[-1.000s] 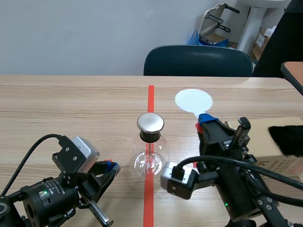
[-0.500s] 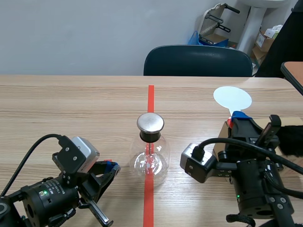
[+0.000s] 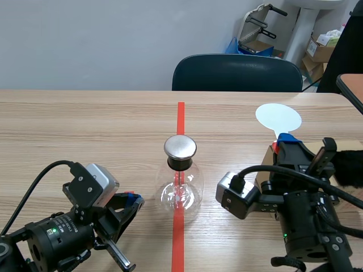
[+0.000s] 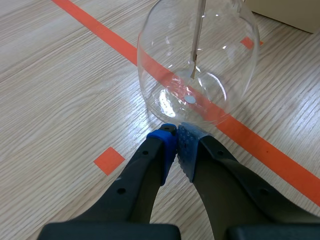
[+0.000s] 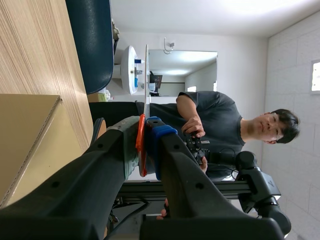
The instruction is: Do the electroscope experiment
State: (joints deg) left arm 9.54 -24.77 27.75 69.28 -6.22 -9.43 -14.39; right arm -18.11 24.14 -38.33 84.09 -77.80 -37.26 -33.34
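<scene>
The right end effector (image 3: 282, 143) was clamped on the orange-red handle of a flat white round paddle (image 3: 278, 117), held level over a brown cardboard box (image 5: 25, 130). The left end effector (image 4: 177, 142), fingers together, lay just beside the clear round glass electroscope flask (image 4: 200, 60), which stood on the wooden table (image 3: 85, 124)

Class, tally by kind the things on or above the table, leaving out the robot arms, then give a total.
Glass electroscope flask: 1
White disc paddle: 1
Cardboard box: 1
Black fur cloth: 1
Total: 4
</scene>
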